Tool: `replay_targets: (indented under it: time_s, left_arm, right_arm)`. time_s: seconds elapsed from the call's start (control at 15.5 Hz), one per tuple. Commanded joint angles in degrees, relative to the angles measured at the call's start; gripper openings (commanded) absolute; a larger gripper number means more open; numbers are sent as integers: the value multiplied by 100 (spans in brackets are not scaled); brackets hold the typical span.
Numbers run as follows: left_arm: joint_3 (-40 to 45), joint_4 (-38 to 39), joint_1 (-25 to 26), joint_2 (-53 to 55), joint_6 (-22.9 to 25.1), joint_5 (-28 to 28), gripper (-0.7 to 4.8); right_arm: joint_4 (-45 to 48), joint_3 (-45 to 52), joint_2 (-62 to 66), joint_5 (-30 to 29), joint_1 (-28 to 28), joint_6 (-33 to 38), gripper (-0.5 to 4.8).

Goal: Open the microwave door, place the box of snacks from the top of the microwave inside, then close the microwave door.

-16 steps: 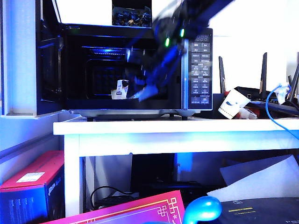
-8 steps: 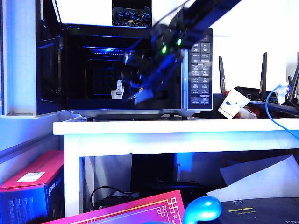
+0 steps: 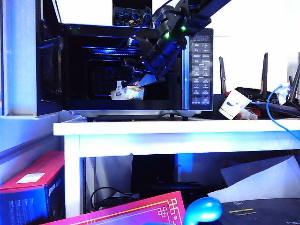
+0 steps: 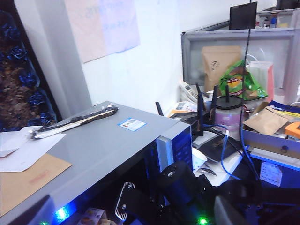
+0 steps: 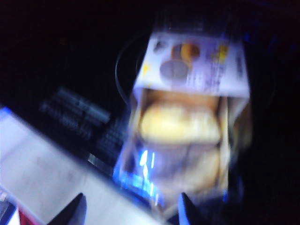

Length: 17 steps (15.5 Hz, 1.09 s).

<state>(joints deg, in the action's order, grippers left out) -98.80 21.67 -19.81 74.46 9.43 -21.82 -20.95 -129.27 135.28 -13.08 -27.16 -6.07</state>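
Note:
The microwave (image 3: pixel 199 70) stands with its door (image 3: pixel 49 70) swung wide open to the left. The box of snacks (image 3: pixel 126 92) lies on the cavity floor, pale with yellow contents. It fills the right wrist view, blurred (image 5: pixel 187 117). My right gripper (image 3: pixel 139 76) hangs inside the cavity just above and right of the box. Its fingertips (image 5: pixel 77 208) stand apart and open with the box beyond them (image 5: pixel 131 208). My left gripper (image 4: pixel 129 210) hovers open above the microwave's top (image 4: pixel 103 145), out of the exterior view. From there I see the box (image 4: pixel 91 216) below.
A dark frame of blue flowers stands behind the microwave, which has papers (image 4: pixel 28 159) and a dark strip (image 4: pixel 75 121) on top. A white paper cup (image 3: pixel 234 104), routers and a blue cable lie right of it. Boxes are under the white table (image 3: pixel 140 127).
My right gripper has risen up and away from the box inside the cavity. The box stays on the floor and shows more fully now.

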Motion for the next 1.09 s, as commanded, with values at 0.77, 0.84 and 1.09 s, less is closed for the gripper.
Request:
replay_targets:
  time_s: [0.77, 0.84, 1.09]
  left_arm:
    - [-26, -63, -4, -22, -4, 13, 479]
    - [-26, -50, -4, -22, -4, 11, 479]
    - [-26, 13, -4, -22, -4, 11, 479]
  right_arm:
    - [210, -20, -31, 420, 4, -337, 260]
    - [129, -20, -24, 417, 4, -337, 260]
    - [496, -20, 125, 466, 4, -337, 260]
